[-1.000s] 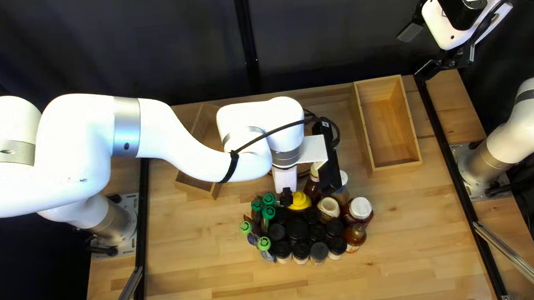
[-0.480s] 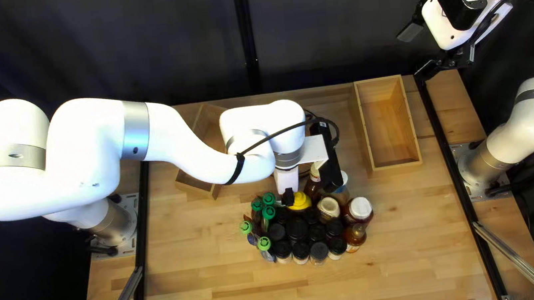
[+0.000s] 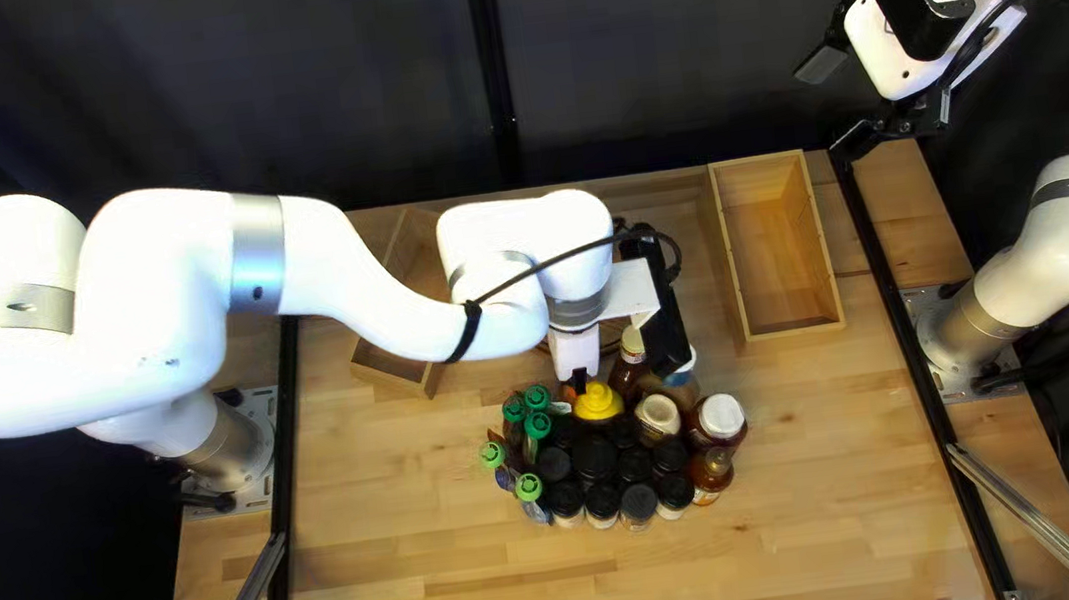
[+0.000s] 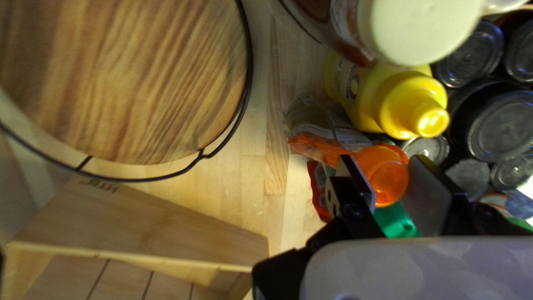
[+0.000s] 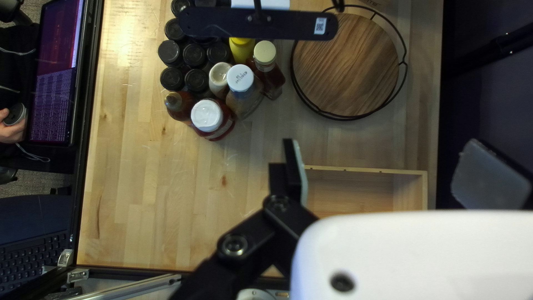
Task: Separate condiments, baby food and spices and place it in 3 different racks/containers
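The left end effector (image 3: 579, 382) is drawn in around the orange cap (image 4: 383, 180) of a bottle, its pads meeting the cap from both sides. The bottle stands at the far side of the packed cluster on the tabletop (image 3: 460, 590). The right end effector (image 3: 837, 105) is wide open, its two pads well apart.

With 12 o'clock at the far edge of the top left view, the left arm reaches over from its base at about 9 o'clock, elbow bent, wrist turned down. The right arm is raised and folded, its end effector toward 1 o'clock.

Seen from the left end effector, a smooth yellow squeeze bottle (image 3: 596, 402) sits just beside it at 5 o'clock. Slim bottles with green caps (image 3: 536, 398) stand around 8 o'clock, ribbed black lids (image 3: 594, 456) crowd at 6, and a glass jar with a white lid (image 3: 721, 417) is at 4.

Outward at 2 o'clock is an open rectangular wooden box (image 3: 827, 253); at 10, a second box (image 3: 399, 377) sits at an angle, partly behind the arm. The left wrist view shows a round, strongly grained wooden tray (image 4: 127, 83) with a thin black wire rim, near the second box.
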`<state>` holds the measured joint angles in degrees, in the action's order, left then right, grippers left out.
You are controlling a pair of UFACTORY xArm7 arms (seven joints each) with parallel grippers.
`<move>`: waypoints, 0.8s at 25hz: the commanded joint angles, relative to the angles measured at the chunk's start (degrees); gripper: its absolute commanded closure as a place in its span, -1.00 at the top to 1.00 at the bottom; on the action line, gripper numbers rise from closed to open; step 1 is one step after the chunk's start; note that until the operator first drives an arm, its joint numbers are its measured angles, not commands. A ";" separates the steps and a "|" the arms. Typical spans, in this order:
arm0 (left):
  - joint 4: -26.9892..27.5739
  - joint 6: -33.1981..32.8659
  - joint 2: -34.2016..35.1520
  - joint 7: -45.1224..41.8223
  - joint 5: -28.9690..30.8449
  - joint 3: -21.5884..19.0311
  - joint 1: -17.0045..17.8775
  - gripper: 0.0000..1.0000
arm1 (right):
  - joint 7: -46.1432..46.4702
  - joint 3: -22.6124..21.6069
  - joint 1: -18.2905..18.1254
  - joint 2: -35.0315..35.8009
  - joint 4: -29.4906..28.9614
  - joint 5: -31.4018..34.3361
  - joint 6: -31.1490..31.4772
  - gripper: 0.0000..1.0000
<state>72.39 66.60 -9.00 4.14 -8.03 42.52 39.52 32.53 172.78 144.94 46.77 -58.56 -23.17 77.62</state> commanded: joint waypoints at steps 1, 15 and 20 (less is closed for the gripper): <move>3.52 5.79 4.46 -2.74 5.80 0.82 0.39 -1.00 | 0.00 0.00 0.00 0.00 0.00 0.00 0.00 1.00; 0.33 17.33 23.82 -4.70 24.76 0.36 -3.57 -0.97 | 0.00 0.00 0.00 0.00 0.00 0.00 0.00 1.00; -8.10 15.58 30.32 -2.89 29.27 0.22 -5.81 -1.00 | 0.00 0.00 0.00 0.00 0.00 0.00 0.00 1.00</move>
<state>67.96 83.16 18.41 0.44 19.07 42.79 34.90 32.53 172.78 144.94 46.77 -58.56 -23.17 77.62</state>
